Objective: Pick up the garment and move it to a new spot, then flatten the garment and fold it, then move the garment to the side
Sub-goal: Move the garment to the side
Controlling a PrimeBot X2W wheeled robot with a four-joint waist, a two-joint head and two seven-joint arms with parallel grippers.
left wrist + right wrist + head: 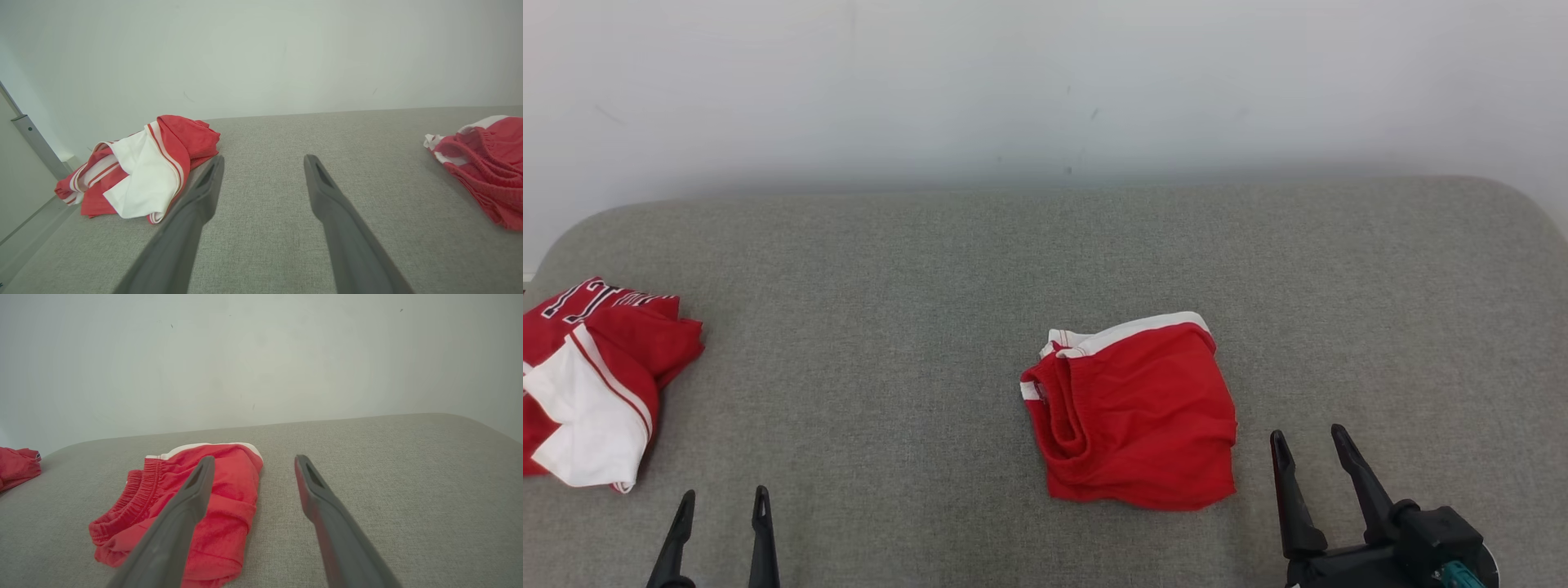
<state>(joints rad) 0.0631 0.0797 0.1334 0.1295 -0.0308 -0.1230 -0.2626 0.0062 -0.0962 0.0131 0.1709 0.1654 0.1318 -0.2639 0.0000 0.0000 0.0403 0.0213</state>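
Red crumpled shorts (1143,416), waistband (1062,412) toward robot's left.

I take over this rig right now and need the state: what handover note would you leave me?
Left gripper: open, empty, near the crumpled red-and-white jersey at the left edge of the grey cushion.
Right gripper: open, empty, just right of the red shorts, not touching.
Shorts lie bunched up mid-cushion.
Done, it seems: nothing yet.
Left: move the shorts to a new spot, flatten and fold them, then move them aside; the jersey looks unfolded.
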